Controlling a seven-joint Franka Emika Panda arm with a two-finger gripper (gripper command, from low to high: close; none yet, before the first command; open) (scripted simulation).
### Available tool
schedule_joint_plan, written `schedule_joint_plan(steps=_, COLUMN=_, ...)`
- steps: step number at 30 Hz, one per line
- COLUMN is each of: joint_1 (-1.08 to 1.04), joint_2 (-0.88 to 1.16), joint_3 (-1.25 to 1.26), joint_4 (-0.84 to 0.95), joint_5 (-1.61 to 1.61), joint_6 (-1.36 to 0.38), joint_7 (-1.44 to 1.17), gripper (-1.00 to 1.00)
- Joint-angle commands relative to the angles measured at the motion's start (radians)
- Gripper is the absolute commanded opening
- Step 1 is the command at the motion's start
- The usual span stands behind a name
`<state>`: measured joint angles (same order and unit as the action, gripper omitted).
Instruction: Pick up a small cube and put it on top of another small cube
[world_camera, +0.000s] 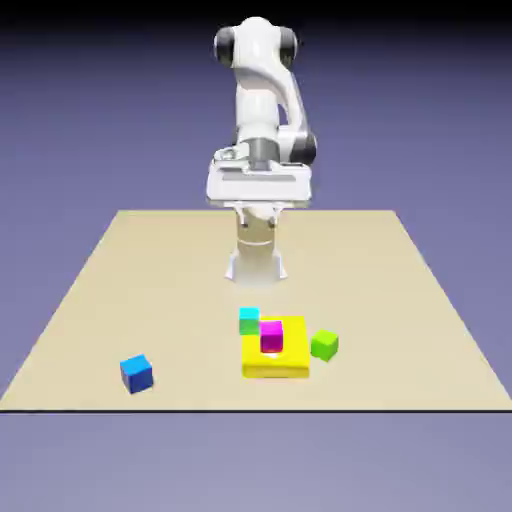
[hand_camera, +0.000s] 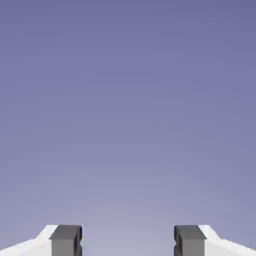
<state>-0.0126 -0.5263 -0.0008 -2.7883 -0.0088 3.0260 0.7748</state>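
Note:
The small blue cube sits alone on the tan table, near the front edge at the exterior view's left. The magenta cube rests on top of a flat yellow block near the front middle. My gripper hangs high above the table's far side, well away from both cubes. In the hand view the gripper is open: its two grey fingertips stand wide apart with nothing between them, and only the plain backdrop shows ahead. Neither cube appears in the hand view.
A cyan-topped green cube touches the yellow block's far left corner. A lime-green cube stands just beside the block on the exterior view's right. The table's front edge runs close in front of the blue cube.

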Motion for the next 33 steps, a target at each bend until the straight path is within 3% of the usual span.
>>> schedule_joint_plan(steps=1, joint_1=-0.020, joint_2=0.036, joint_3=-0.001, joint_4=0.018, joint_5=-0.007, joint_6=-0.009, joint_7=0.028, gripper=0.00)
schedule_joint_plan(steps=24, joint_1=-0.482, joint_2=0.859, joint_3=-0.015, joint_4=0.427, joint_5=-0.173, joint_6=-0.216, joint_7=0.665, gripper=0.00)
schedule_joint_plan(steps=31, joint_1=-0.463, joint_2=1.055, joint_3=-0.046, joint_4=0.490, joint_5=-0.194, joint_6=-0.083, joint_7=0.688, gripper=0.00)
schedule_joint_plan(steps=32, joint_1=-0.463, joint_2=1.055, joint_3=-0.046, joint_4=0.490, joint_5=-0.194, joint_6=-0.083, joint_7=0.688, gripper=-1.00)
schedule_joint_plan(steps=33, joint_1=-0.463, joint_2=1.055, joint_3=-0.046, joint_4=0.490, joint_5=-0.194, joint_6=-0.083, joint_7=0.688, gripper=-1.00)
